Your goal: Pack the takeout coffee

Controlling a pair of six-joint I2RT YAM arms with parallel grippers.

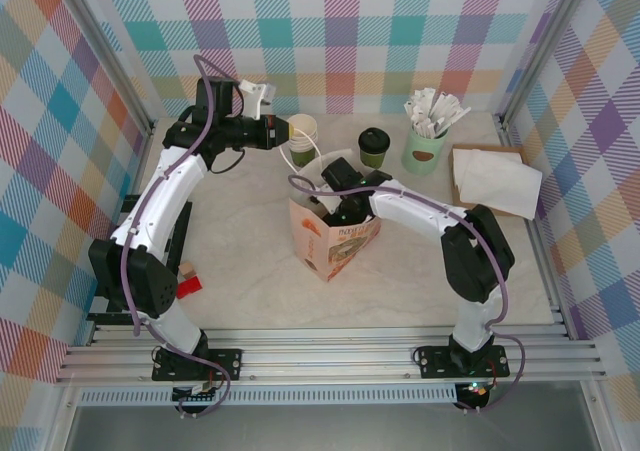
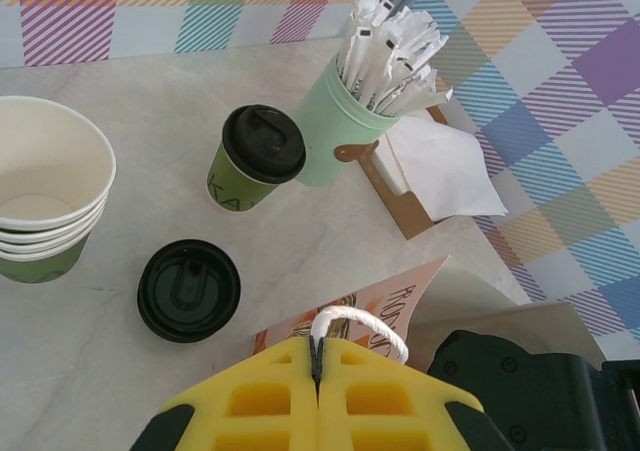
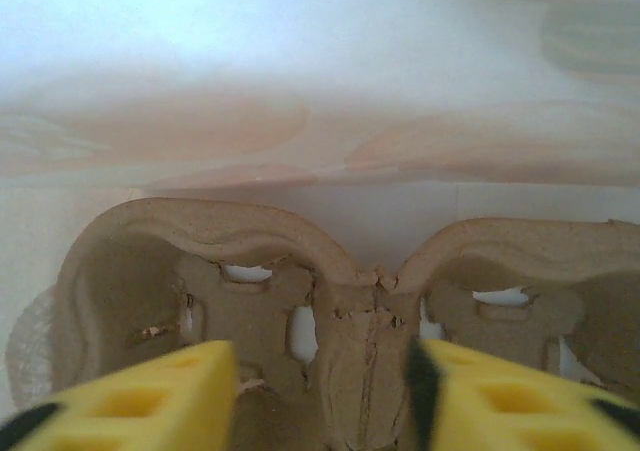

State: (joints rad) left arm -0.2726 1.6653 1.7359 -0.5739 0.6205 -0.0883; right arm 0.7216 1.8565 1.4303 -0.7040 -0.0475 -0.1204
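Marble table (image 2: 150,81) bears takeout coffee (image 2: 256,159) lettered "KA".

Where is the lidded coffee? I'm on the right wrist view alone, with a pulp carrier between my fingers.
Observer: The takeout coffee stands outside the bag, beside the mint mug.
Operator: What's the left gripper doing?
Observer: It is shut on the bag's white rope handle.
Operator: Any spare lid?
Observer: A loose black lid lies flat near the stack of lidless cups.
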